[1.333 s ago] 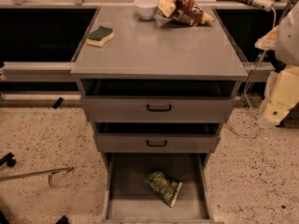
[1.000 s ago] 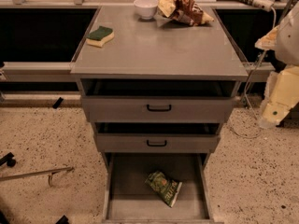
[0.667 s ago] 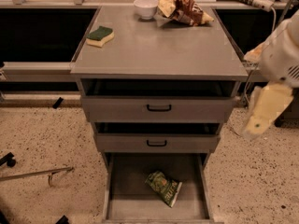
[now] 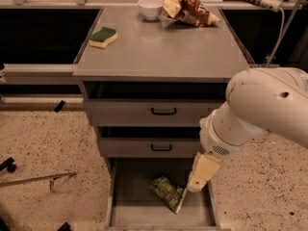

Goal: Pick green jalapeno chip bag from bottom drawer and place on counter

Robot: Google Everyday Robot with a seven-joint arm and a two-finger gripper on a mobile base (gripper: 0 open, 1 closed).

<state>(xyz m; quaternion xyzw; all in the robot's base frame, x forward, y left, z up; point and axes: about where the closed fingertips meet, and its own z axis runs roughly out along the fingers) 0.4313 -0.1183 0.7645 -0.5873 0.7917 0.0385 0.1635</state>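
The green jalapeno chip bag (image 4: 168, 192) lies flat on the floor of the open bottom drawer (image 4: 136, 189), right of its middle. My gripper (image 4: 196, 182), a pale yellow piece at the end of the thick white arm (image 4: 255, 109), hangs over the drawer's right side. It is just right of the bag's white edge and a little above it. The grey counter (image 4: 163, 49) tops the cabinet.
On the counter stand a green-topped yellow sponge (image 4: 103, 36) at the left, a white bowl (image 4: 150, 7) and a brown-and-yellow snack bag (image 4: 188, 9) at the back. Two shallower drawers with black handles (image 4: 163, 111) stand slightly open. A metal rod (image 4: 36, 179) lies on the speckled floor.
My arm has swung in from the right edge, leftward and down, bringing the gripper over the bottom drawer next to the bag. The bag has not moved.
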